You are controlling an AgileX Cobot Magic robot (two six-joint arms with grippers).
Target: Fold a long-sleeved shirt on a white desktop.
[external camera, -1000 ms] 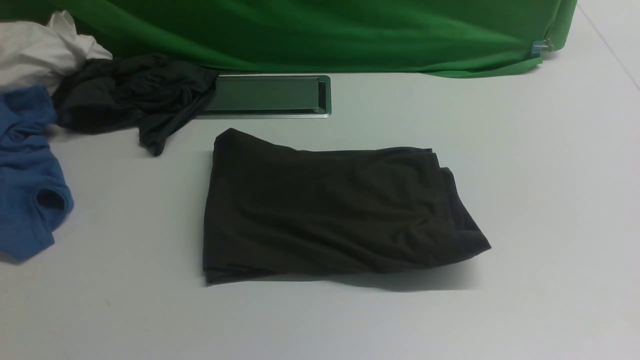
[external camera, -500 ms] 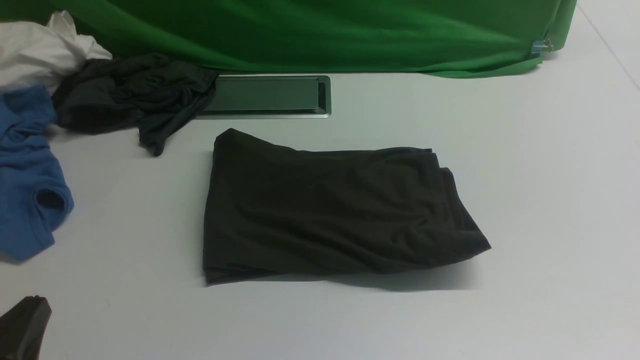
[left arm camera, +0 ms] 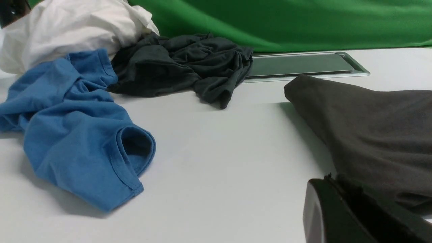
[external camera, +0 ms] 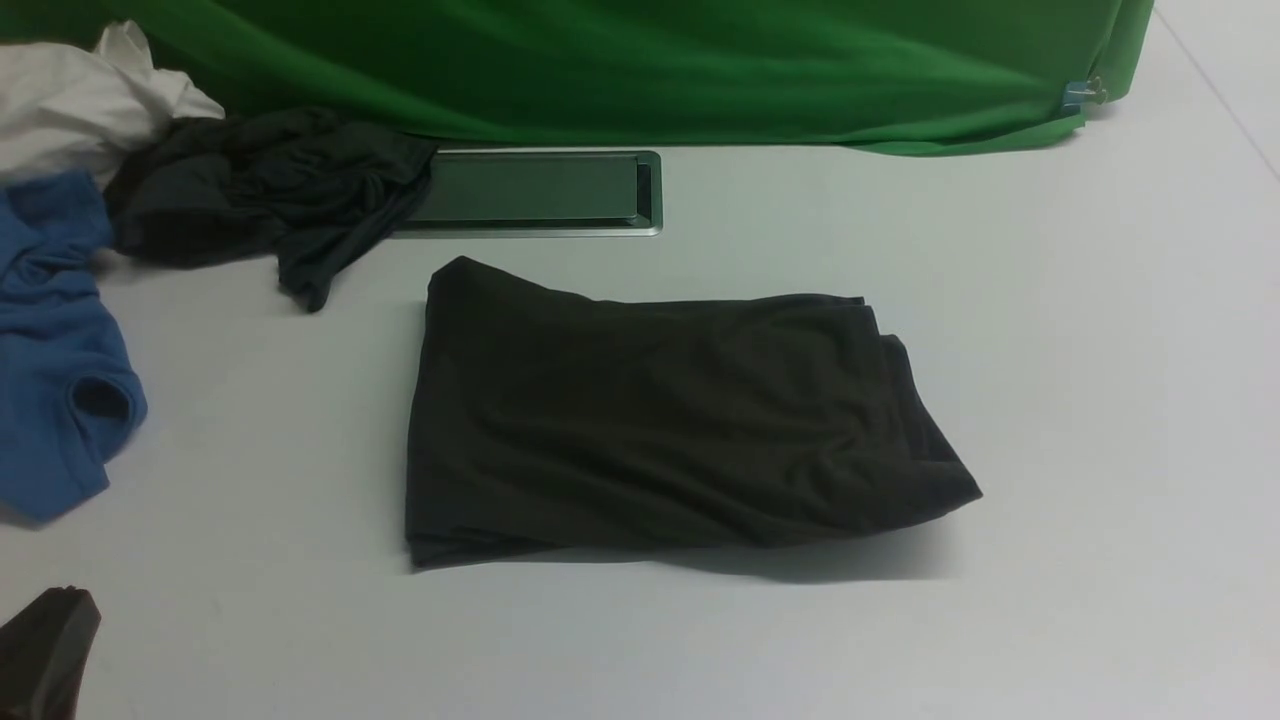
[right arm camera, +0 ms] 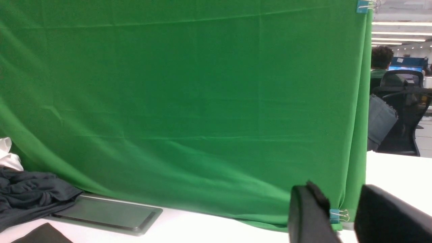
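Note:
The long-sleeved shirt (external camera: 660, 420), dark olive-brown, lies folded into a rough rectangle in the middle of the white desktop (external camera: 1100, 350). In the front view only the black tip of my left gripper (external camera: 45, 650) shows, at the lower left corner, well apart from the shirt. The left wrist view has that gripper (left arm camera: 329, 177) shut and empty, well above the table and well to the left of the shirt. My right gripper (right arm camera: 337, 189) appears only in its wrist view, raised, its fingers apart with nothing between them. It faces the backdrop, and a corner of the shirt (right arm camera: 44, 234) shows below.
A blue shirt (external camera: 55, 380), a smaller dark garment (external camera: 260, 190) and a white cloth (external camera: 80, 100) are heaped at the far left. The silver-framed hatch (external camera: 530, 190) lies behind the folded shirt. A green backdrop (external camera: 640, 60) closes off the far edge.
The tip of my left gripper has come into the front view at the lower left corner. The folded shirt has not moved.

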